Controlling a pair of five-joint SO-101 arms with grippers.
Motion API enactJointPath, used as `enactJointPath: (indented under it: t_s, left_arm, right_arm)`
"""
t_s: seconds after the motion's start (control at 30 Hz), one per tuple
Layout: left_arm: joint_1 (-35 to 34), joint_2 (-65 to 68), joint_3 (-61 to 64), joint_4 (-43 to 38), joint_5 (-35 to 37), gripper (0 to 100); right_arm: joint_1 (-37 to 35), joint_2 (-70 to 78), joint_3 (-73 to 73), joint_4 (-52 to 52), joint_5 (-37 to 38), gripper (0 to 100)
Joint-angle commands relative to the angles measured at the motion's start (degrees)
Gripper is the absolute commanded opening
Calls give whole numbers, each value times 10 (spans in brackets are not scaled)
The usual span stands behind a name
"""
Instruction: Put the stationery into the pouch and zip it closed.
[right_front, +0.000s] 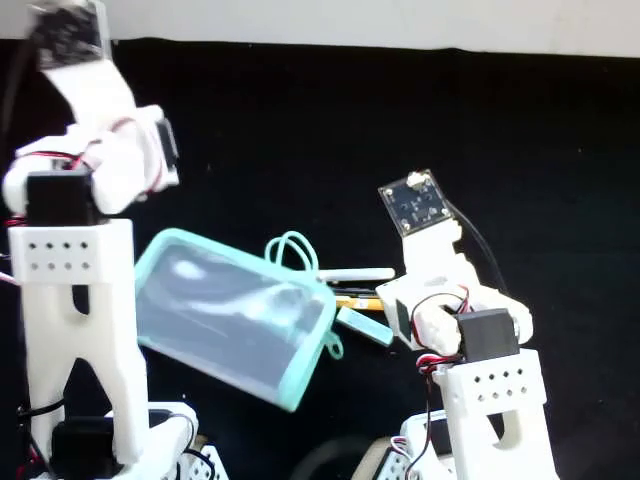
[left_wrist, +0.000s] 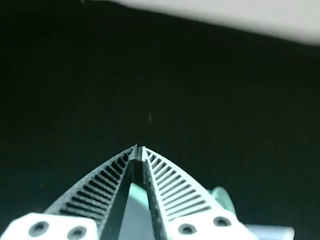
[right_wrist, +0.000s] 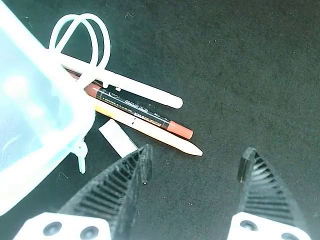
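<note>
So the pens (right_wrist: 140, 114) and a little eraser (right_wrist: 117, 137) are bunched just past the right gripper (right_wrist: 196, 162), with their far ends up against the edge of the pouch (right_wrist: 30, 115). That gripper's spread wide and touching nothing. The left gripper (left_wrist: 138, 150) is pinched closed on nothing, over bare table (left_wrist: 200, 90).

Black bench (right_front: 300, 130): matte dark covering across whole work area. Few tiny pale specks on surface, seen in wrist views. Pale band (right_front: 400, 25) along far edge of bench, running full width, meeting black in straight line.
</note>
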Motion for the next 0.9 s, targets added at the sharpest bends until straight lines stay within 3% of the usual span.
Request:
enactJointPath:
  t_s: [0.0, 0.13, 0.33, 0.47, 0.7, 0.87]
  left_arm:
    - [84, -6, 14, 104, -129, 11]
    - [182, -6, 40, 215, -196, 43]
    - [303, -5, 204, 215, -198, 232]
    - [378, -6, 252, 215, -198, 244]
    - [526, 0, 255, 213, -200, 245]
    - [544, 1, 270, 188, -200, 244]
  right_arm:
    - [19, -8, -1, -4, 3, 285]
    - [55, -9, -1, -3, 2, 285]
    - [127, -9, 0, 15, 2, 285]
    - [167, -9, 22, 11, 2, 285]
    - [173, -9, 56, -10, 2, 285]
    - [173, -9, 57, -10, 2, 285]
